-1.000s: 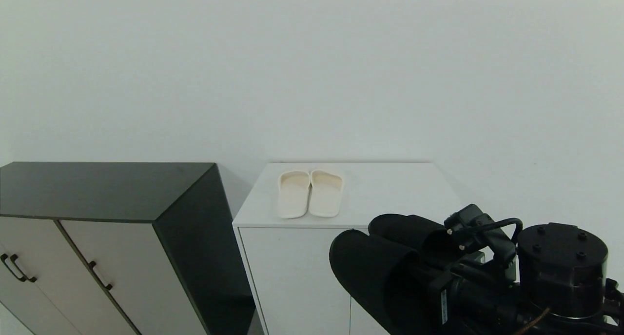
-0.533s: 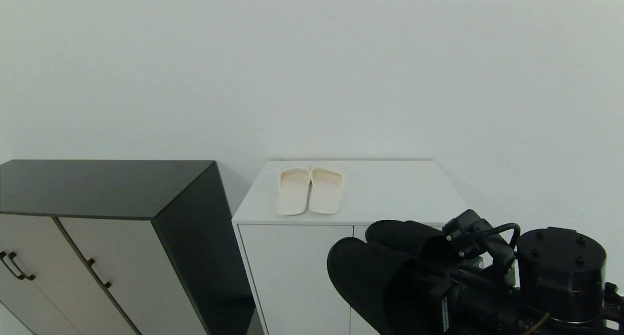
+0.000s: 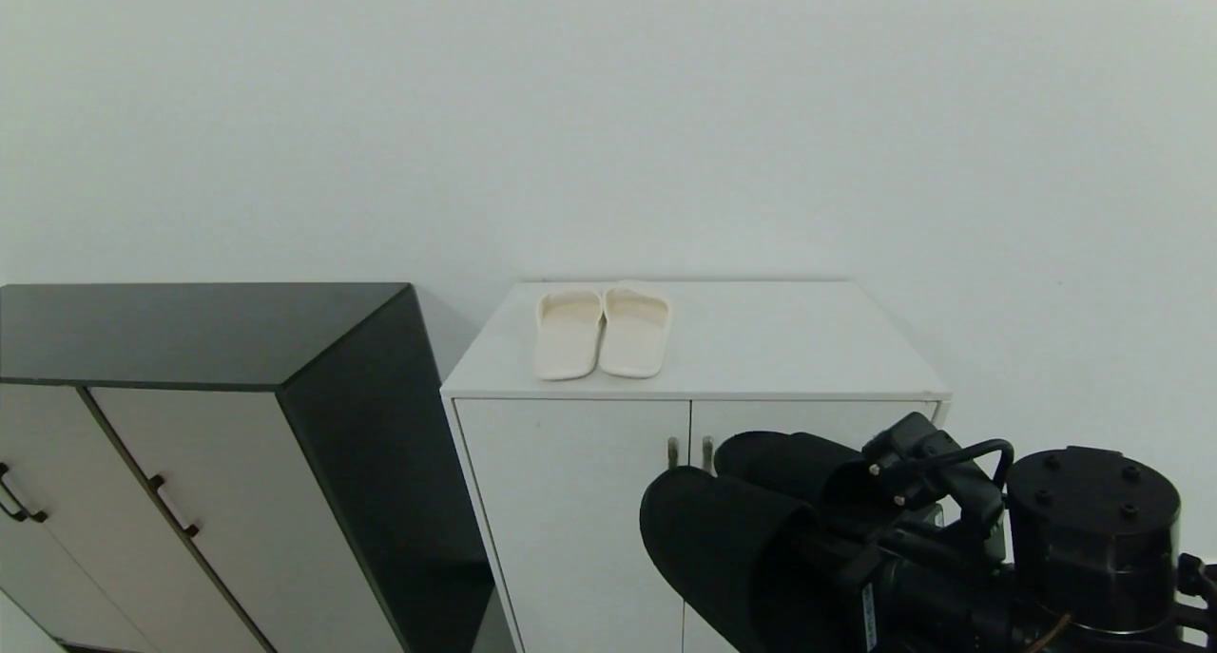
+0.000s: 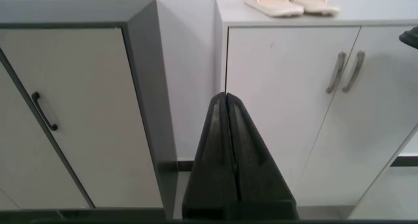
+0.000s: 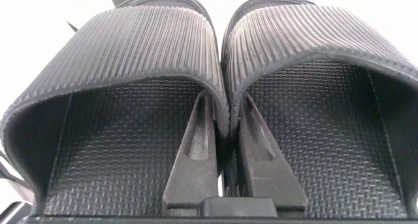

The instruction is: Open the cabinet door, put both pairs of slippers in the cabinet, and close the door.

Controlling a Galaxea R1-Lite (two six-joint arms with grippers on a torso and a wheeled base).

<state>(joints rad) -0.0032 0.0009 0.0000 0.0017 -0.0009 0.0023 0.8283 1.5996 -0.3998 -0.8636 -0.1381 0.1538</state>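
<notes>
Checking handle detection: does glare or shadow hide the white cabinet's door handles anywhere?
Head view: the handles are evenly lit with no glare; deep shade falls only on the dark cabinet's side. Left wrist view: the handles stand plain against the pale doors, no glare.

Holds the pair of black slippers (image 5: 307, 48) side by side in the right gripper (image 5: 225, 103); pinches their touching inner walls between two dark fingers (image 5: 192, 152), one inside each slipper, under ribbed straps (image 5: 150, 41), over diamond-patterned footbeds (image 5: 111, 159).
</notes>
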